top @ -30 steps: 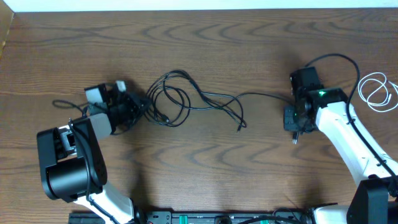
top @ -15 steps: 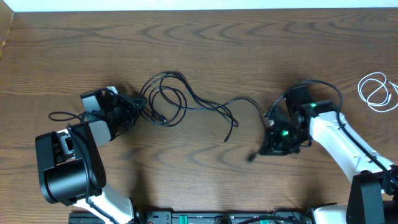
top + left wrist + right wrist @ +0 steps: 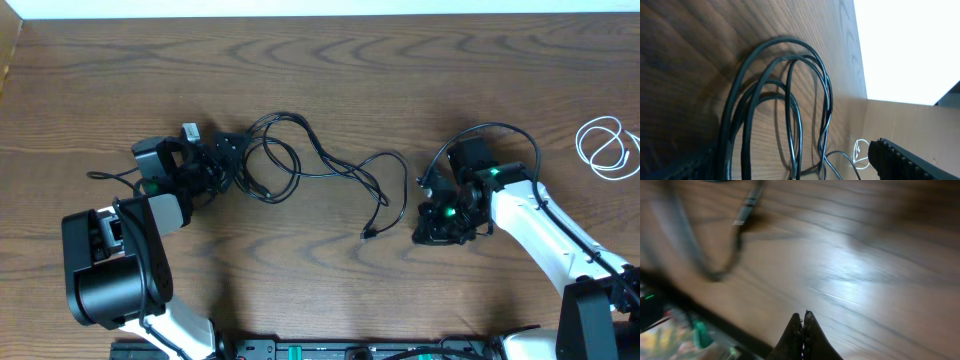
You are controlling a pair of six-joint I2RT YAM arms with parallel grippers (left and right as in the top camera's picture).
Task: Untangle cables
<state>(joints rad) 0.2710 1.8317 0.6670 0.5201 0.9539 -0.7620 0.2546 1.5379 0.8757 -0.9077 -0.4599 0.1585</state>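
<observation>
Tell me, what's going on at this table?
Two robot arms are sorting out cables. The left gripper is open at the loops of the black cable in the middle. The right gripper is shut, apparently empty, near that cable's free plug end. The white cable lies coiled at the far right, untouched.

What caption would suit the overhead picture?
Left hand and right hand flank looped black cable; white cable lies far right.

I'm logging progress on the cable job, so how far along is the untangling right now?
Done: the white cable lies coiled by itself at the far right, apart from the black cable. In hand: nothing is gripped; the left tool stands open at the black loops, the right tool is shut and empty. Left: those loops overlap and need pulling out straight.
</observation>
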